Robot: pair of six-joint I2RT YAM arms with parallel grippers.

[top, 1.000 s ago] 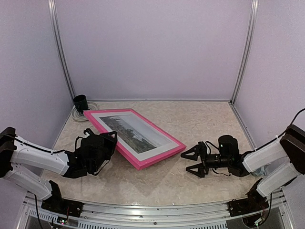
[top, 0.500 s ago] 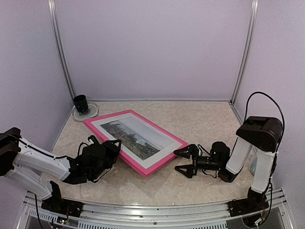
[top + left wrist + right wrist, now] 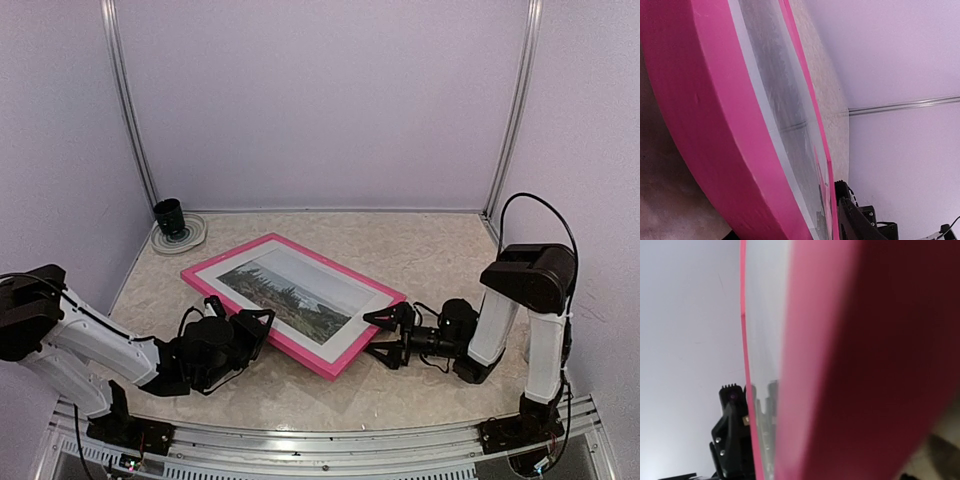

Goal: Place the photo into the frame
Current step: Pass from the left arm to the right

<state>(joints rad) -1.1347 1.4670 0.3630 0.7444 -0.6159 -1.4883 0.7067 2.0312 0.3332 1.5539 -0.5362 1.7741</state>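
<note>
- Since a second ago, the frame (image 3: 226, 255) has swung round and shifted toward the right arm, and the right gripper has closed in on it.
- Left gripper (image 3: 240, 318), jaws partly spread, sits against the frame's near-left edge.
- Right gripper (image 3: 378, 335), jaws wide, straddles the near-right edge; I cannot tell whether it touches.
- The photo (image 3: 290, 290) lies inside the frame, mid-table (image 3: 440, 250).
- A black cup (image 3: 169, 214) stands in the far-left corner.
</note>
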